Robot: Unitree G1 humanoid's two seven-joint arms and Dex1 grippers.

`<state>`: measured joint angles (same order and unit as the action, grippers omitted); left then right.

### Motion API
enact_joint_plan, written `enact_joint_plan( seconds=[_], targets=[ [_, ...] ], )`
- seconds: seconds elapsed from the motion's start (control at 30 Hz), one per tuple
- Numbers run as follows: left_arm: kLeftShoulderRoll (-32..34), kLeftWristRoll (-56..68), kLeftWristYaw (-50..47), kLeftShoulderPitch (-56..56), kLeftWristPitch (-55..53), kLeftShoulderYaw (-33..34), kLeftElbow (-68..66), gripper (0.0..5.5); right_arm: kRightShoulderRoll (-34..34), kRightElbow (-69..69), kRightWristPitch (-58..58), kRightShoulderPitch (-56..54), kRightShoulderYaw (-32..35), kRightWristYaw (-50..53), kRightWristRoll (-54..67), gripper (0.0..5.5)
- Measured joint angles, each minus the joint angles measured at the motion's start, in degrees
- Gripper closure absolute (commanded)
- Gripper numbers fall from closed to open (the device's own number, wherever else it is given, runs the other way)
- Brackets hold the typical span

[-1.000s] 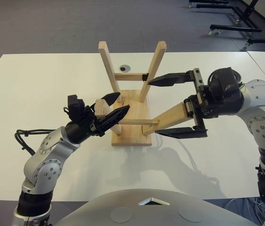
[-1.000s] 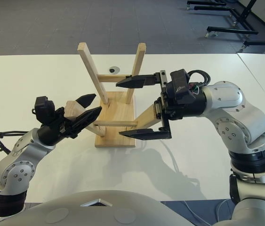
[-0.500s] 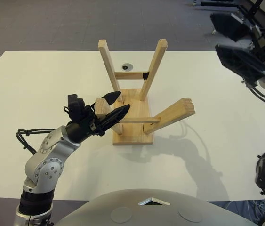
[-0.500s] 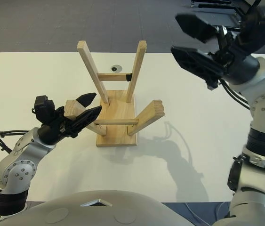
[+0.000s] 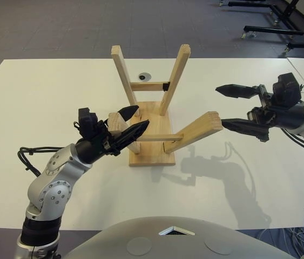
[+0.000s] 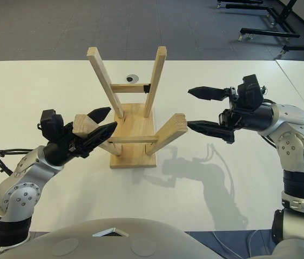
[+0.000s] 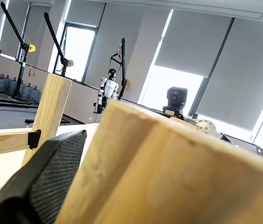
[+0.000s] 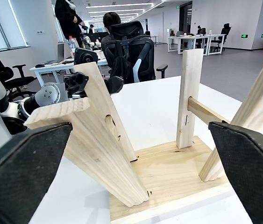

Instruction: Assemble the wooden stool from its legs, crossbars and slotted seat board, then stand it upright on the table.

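The left gripper (image 5: 141,116) is clamping the near-left leg (image 5: 114,120) of the seat board (image 5: 150,152). The right gripper (image 5: 220,106) is hovering wide open, just right of that board's tilted leg (image 5: 195,132).

The wooden stool (image 5: 153,116) lies upside down on the white table (image 5: 49,91), with its seat board (image 5: 152,156) flat. The two far legs (image 5: 176,75) stand nearly upright, joined by a crossbar (image 5: 149,86). The near right leg (image 5: 195,131) leans strongly outward. The near left leg (image 5: 115,121) sits between the fingers of the left gripper (image 5: 142,115).

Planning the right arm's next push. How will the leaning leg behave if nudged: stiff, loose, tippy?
Likely stiff: the leaning leg is squared wood. Its tilt from the seat board hints at a loose joint, so it may pivot.
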<state>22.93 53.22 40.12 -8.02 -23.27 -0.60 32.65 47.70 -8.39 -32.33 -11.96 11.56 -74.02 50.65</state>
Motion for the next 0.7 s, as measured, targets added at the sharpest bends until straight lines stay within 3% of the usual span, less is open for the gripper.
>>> enact_joint_plan(
  seconds=[0.7],
  targets=[
    [1.17,-1.59,0.45,4.34,-3.64,-1.02,-1.03,2.29,-2.23,-1.08,0.33,0.1,-2.55,0.8,-5.46,0.13]
  ],
)
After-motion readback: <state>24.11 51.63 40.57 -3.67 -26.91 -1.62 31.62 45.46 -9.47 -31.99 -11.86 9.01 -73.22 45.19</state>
